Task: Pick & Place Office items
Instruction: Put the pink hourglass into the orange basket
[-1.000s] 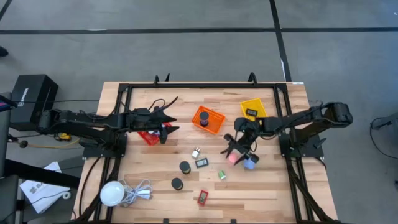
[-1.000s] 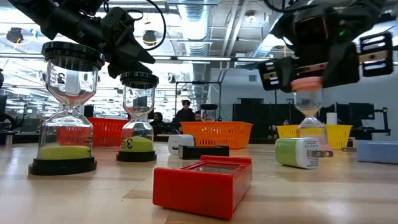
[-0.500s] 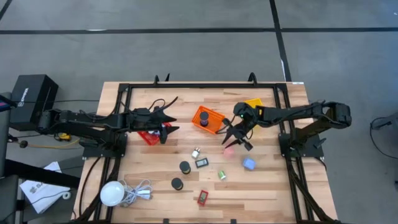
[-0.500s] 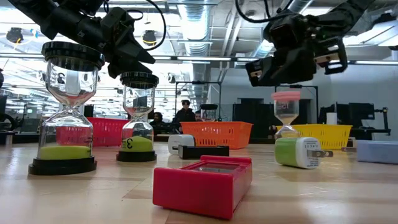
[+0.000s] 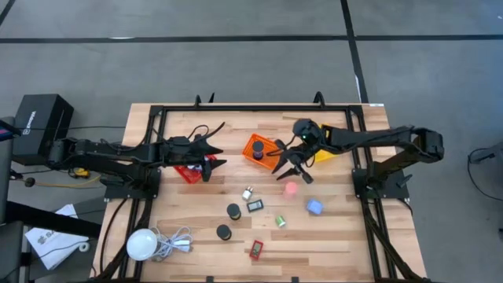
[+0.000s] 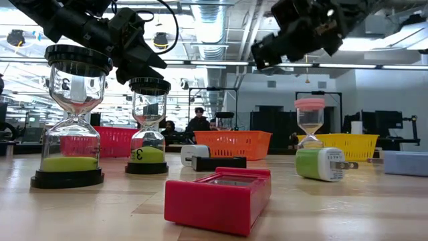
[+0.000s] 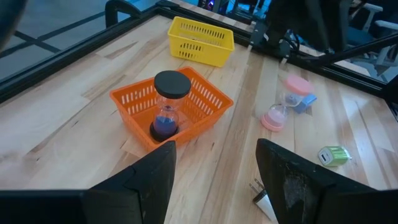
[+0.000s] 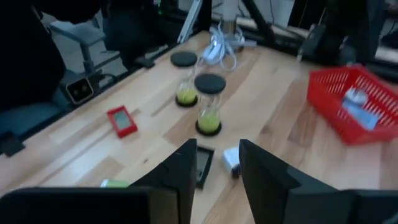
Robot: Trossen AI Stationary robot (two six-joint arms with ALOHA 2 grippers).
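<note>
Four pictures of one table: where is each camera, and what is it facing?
High: overhead, looking straight down; both arms show.
Low: table height, facing the room; arms enter from above.
Left wrist: past the left gripper toward the orange basket.
Right wrist: past the right gripper toward the red basket.
Shared: pink hourglass.

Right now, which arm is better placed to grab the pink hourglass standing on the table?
The right arm, probably. Its end effector hangs open just beside the pink hourglass. The left end effector waits over the red basket, with the orange basket between it and the hourglass.
</note>
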